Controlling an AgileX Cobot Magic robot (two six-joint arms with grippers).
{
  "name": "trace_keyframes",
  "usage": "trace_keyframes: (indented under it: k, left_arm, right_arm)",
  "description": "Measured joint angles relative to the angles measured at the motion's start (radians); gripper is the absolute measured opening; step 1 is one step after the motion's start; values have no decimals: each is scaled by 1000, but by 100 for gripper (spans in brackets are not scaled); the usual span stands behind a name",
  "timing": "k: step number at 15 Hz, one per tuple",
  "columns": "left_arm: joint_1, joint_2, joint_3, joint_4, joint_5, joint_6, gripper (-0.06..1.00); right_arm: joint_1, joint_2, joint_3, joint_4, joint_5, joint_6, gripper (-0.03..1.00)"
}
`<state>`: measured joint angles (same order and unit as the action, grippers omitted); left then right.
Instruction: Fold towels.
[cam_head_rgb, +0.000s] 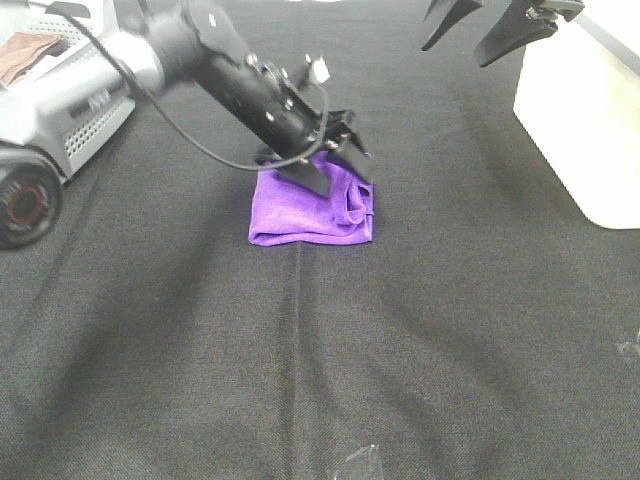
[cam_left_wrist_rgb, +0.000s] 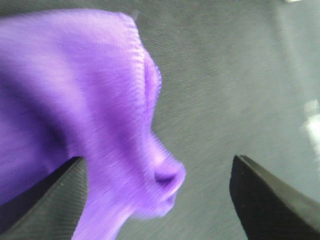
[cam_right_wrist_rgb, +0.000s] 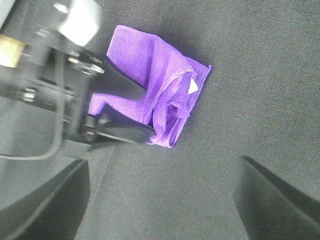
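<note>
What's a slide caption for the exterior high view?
Open left gripper at the folded purple towel on black cloth; right gripper raised, open.

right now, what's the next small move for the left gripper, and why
Probably move the left gripper right across the towel, to push its loose fold over: its jaws stand open, holding nothing, over the bright purple microfibre cloth, which already lies folded in a small bundle on the black tablecloth.

Left arm (cam_head_rgb: 200, 45): silver-grey base link, black forearm, silver screws at the wrist, a thin black cable (cam_head_rgb: 185, 135) looping beneath. Right gripper (cam_head_rgb: 452, 56): black, tapered fingers (cam_head_rgb: 510, 40).
</note>
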<state>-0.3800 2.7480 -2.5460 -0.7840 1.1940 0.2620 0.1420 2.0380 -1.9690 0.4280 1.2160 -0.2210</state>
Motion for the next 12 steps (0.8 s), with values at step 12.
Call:
trace_keyframes:
  k: [12]
  left_arm:
    - [-40, 72, -71, -131, -29, 55, 76]
  right_arm:
    - [0, -39, 0, -9, 2, 3, 75]
